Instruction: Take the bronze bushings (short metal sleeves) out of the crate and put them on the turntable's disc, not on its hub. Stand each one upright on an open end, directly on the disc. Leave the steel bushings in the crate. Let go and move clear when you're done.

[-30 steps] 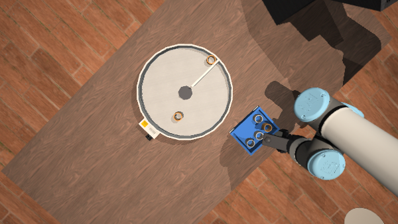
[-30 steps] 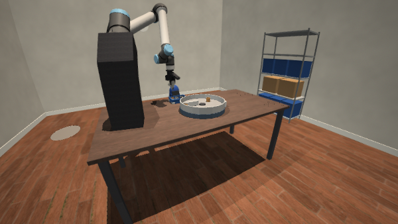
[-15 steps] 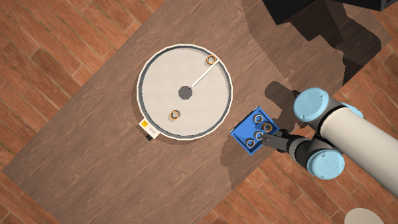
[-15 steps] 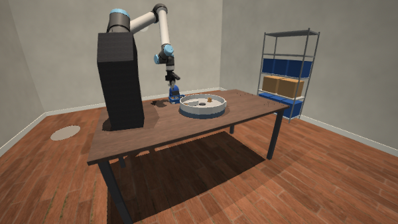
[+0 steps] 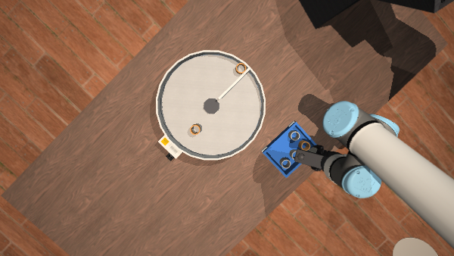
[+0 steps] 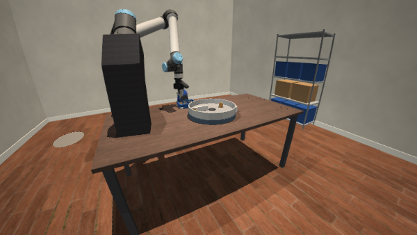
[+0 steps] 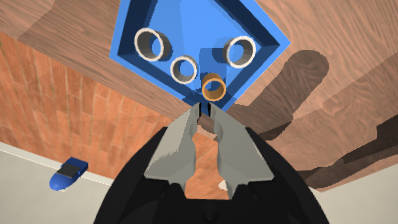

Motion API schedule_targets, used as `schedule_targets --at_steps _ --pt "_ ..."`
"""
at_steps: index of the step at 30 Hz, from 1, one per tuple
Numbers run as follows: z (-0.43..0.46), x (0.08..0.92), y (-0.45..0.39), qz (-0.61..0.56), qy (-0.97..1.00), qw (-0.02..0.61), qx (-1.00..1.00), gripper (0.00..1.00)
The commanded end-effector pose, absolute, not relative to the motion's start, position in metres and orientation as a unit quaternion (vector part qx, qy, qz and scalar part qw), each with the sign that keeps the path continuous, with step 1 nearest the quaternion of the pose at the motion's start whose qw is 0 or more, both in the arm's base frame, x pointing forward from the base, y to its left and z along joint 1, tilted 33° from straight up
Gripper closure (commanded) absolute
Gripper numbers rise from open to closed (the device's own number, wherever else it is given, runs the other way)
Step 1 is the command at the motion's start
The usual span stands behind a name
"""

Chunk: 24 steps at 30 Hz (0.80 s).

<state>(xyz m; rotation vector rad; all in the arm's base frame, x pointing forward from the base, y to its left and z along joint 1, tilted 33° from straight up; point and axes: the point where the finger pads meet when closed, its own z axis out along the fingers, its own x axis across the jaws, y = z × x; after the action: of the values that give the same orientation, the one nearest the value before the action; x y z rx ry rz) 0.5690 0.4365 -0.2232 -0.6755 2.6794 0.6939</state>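
Observation:
The blue crate (image 5: 273, 153) (image 6: 185, 104) (image 7: 145, 15) stands right of the turntable. In it one bronze bushing (image 5: 301, 145) (image 7: 215, 82) stands upright among three steel bushings (image 5: 290, 135) (image 7: 142, 42). Two bronze bushings stand upright on the pale disc (image 5: 189, 95): one (image 5: 237, 68) at the far right rim, one (image 5: 192, 129) near the front, left of the dark hub (image 5: 211, 105). My gripper (image 5: 299, 155) (image 6: 181, 92) (image 7: 204, 103) is shut and empty. It hangs above the crate, its tips just beside the bronze bushing in the wrist view.
The turntable (image 6: 213, 112) has a raised white rim, a white line (image 5: 232, 85) from hub to rim and a yellow-labelled box (image 5: 169, 145) at its front. A black pedestal (image 6: 125, 87) carries the arm. A shelf rack (image 6: 302, 73) stands beyond the table.

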Motion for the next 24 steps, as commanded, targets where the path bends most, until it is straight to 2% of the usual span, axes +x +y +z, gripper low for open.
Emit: schedule_targets --at_steps 1,24 --pt "-0.2387 0.5728 0.4463 0.241 0.93 0.146 -0.234 0.95" --pt "-0.245 0.574 0.4502 0.241 0.93 0.146 -0.234 0.95"
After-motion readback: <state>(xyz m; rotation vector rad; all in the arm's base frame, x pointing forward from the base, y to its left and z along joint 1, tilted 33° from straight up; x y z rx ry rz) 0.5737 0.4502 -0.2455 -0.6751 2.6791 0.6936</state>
